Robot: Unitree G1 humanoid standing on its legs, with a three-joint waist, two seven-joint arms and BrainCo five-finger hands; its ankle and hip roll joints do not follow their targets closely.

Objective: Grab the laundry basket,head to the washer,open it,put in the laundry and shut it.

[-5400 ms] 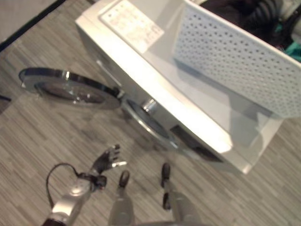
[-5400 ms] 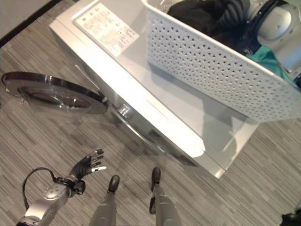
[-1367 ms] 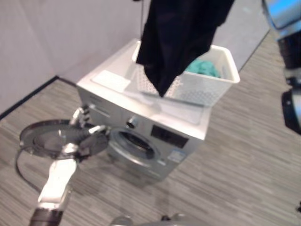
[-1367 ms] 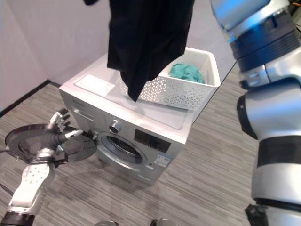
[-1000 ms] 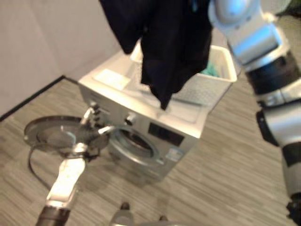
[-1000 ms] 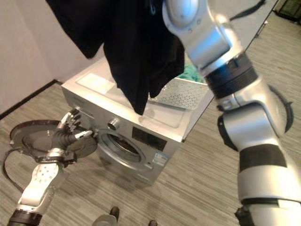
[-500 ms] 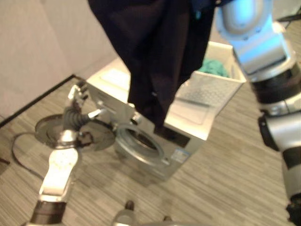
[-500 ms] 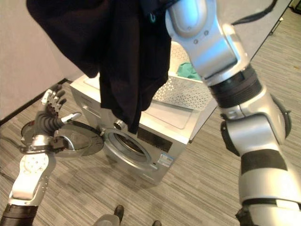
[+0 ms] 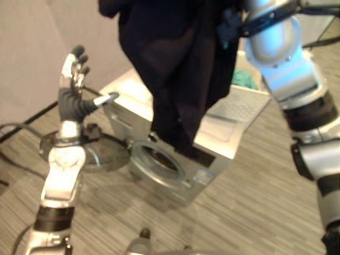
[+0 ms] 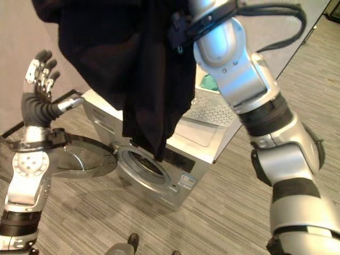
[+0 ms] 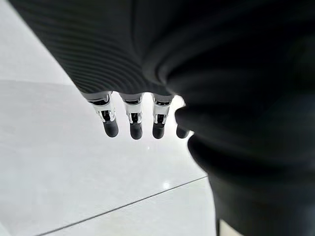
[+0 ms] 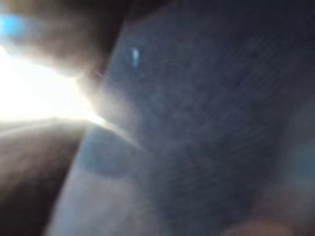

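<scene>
Since a moment ago the left hand (image 10: 38, 90) has risen, fingers (image 9: 74, 61) spread and empty. The dark garment (image 10: 133, 69) hangs above the washer (image 10: 196, 138); the right hand grips it. The door (image 10: 79, 154) is open, the basket (image 10: 212, 109) on top; loading and shutting remain.

The washer's round opening (image 10: 144, 169) stands uncovered, its door (image 10: 79, 155) swung flat out to the left. A dark garment (image 10: 143, 79) hangs in front of the washer (image 10: 175, 159), its lower end just above the opening. Bare floor (image 10: 223, 212) lies to the right.
</scene>
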